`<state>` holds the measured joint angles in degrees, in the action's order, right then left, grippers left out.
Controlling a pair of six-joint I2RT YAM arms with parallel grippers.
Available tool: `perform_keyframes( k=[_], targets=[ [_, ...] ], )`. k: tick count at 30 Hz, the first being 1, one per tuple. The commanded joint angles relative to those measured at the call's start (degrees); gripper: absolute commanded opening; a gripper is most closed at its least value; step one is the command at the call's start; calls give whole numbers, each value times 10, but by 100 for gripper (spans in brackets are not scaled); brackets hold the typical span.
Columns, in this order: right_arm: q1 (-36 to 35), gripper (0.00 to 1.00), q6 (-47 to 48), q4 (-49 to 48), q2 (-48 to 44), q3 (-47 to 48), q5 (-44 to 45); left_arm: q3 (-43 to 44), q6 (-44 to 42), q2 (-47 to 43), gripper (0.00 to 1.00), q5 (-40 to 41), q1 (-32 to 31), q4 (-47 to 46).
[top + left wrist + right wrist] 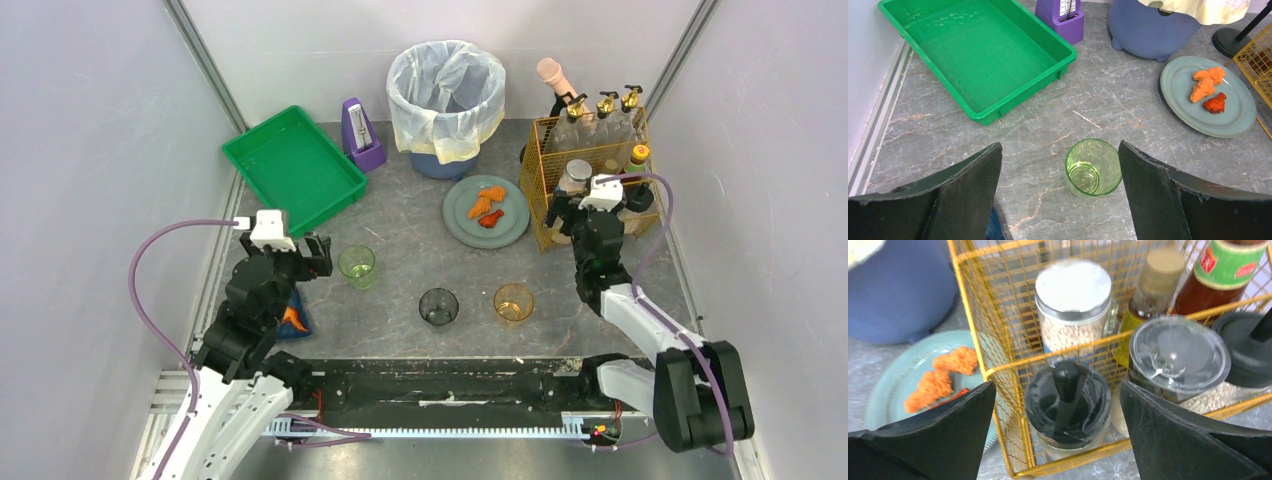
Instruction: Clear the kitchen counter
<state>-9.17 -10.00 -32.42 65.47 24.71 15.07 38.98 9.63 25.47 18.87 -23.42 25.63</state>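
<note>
Clock reference: top view, 12 o'clock is the far wall and 6 o'clock is the arm bases.
Kitchen counter (400, 290): dark grey marbled slab. It fills the floor of the cell, with every item below standing on it.
Green tray (293, 165): 10 o'clock, set at an angle near the left wall, nothing in it.
Bin (440, 160): 12 o'clock, blue body with a pale plastic liner folded over the rim.
Wire basket (535, 190): 2 o'clock, yellow mesh, packed with bottles and jars.
Plate (505, 232): 1 o'clock, grey-blue, just beside the basket's left wall.
Left gripper (1060, 147): 9 o'clock, claw spread wide and holding nothing. It points towards 12 o'clock.
Right gripper (1057, 385): 3 o'clock, above the basket's near corner, claw spread wide and gripping nothing.
Metronome (360, 135): 11 o'clock, purple, upright between tray and bin.
Green glass (1093, 167): 9 o'clock of centre, upright, just right of the left fingers and clear of both.
Dark glass (438, 306): 6 o'clock, upright.
Amber glass (513, 302): 5 o'clock, upright, near the dark glass.
Black-lidded jar (1067, 405): inside the basket's near corner, knob on top, directly below the right claw and apart from the fingers.
Clear-lidded jar (1178, 352): at its 3 o'clock, same basket.
Food pieces (486, 205): orange and red bits on the plate.
</note>
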Motion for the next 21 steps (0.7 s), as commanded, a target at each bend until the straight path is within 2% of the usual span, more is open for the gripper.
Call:
perform_keyframes(
  k=[1,9,15,21],
  targets=[
    [-3,98,-26,87,-60,62,-28,0,11,-15,92,-15,3,-24],
    [-26,98,-144,156,-141,70,-98,2,17,-41,92,-21,4,-23],
    [-117,98,-178,188,-157,67,-95,4,33,-45,92,-37,3,-27],
    [-183,98,-183,203,-131,68,-121,26,91,17,93,-65,3,-40]
  ],
)
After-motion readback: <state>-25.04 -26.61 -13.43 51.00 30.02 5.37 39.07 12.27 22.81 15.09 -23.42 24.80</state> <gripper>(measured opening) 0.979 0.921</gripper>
